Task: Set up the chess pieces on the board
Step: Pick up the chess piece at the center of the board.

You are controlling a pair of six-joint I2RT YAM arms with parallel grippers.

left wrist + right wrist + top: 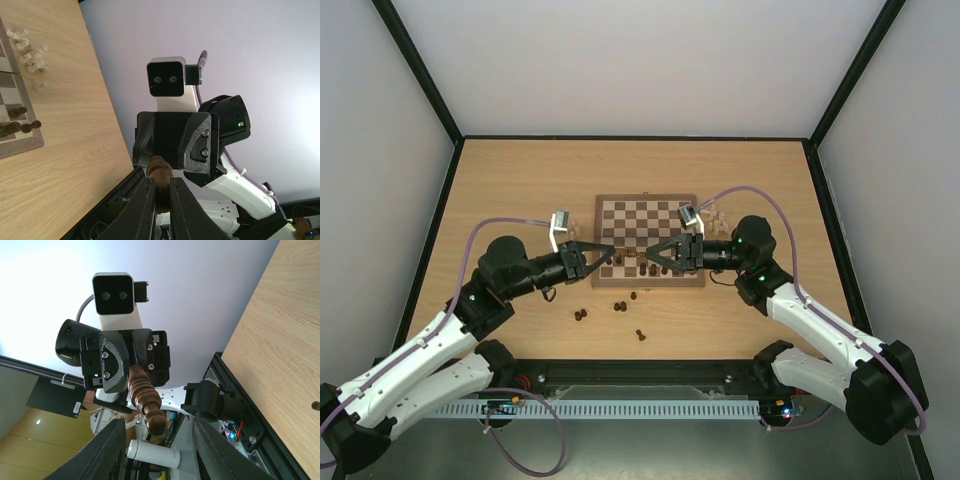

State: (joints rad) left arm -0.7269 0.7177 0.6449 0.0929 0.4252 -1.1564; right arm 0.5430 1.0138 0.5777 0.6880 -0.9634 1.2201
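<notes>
My left gripper (616,256) is shut on a dark brown chess piece (160,172), held level just above the near edge of the board (648,215). My right gripper (650,254) faces it tip to tip and is open. In the right wrist view the ridged, round-headed piece (145,395) sticks out from the left gripper into the gap between my right fingers (112,450), touching neither. Several dark pieces (645,268) stand on the board's near rows. The far rows are bare.
Loose dark pieces (581,315) lie on the table in front of the board. Pale pieces (717,215) are heaped beside the board's right edge, also in the left wrist view (30,52). Walls enclose the table.
</notes>
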